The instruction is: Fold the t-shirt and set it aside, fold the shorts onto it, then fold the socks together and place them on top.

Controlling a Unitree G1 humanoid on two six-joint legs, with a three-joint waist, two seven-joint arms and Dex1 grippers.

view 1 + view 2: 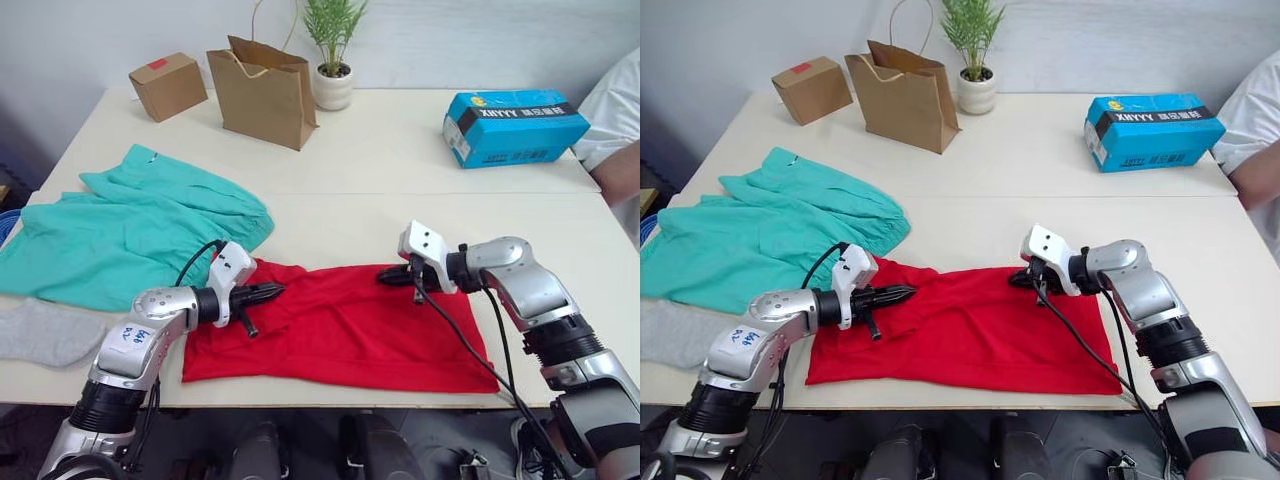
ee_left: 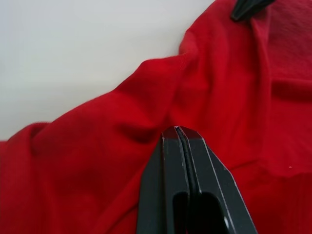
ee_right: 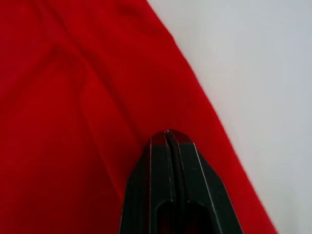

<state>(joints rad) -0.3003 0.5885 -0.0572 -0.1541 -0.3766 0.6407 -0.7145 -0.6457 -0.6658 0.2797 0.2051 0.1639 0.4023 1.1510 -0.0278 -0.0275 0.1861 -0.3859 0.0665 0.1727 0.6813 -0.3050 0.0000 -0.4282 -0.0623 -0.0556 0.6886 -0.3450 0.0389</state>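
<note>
T-shirt (image 1: 345,330) lies flattened in a wide band along the near edge of the white table (image 1: 400,150), already partly folded by the look of it, so I'd call this mid-fold on the shirt. Left gripper (image 1: 270,292) sits at the shirt's far-left edge, fingers pressed together; the wrist view shows no gap and a fabric ridge bunched at the tips, so likely pinching cloth, can't confirm. Right gripper (image 1: 388,275) is on the far edge right of centre, fingers likewise closed flat on the red fabric. To do this well: keep both pinches level, lift together, carry the far edge evenly toward the near edge so the crease runs straight, watch the dangling cables don't drag the cloth. The wrinkle by the left tips needs tension pulled out before laying down. Sock (image 1: 45,332), grey, lies near-left, just off the shirt. Teal shorts (image 1: 120,230) are spread beyond it on the left, overlapping the sock's far edge, near the shirt's far-left corner: don't snag them. Far side: cardboard box (image 1: 168,85), paper bag (image 1: 265,92), potted plant (image 1: 334,60), blue box (image 1: 513,125); a person's arm (image 1: 620,170) is at far right.
</note>
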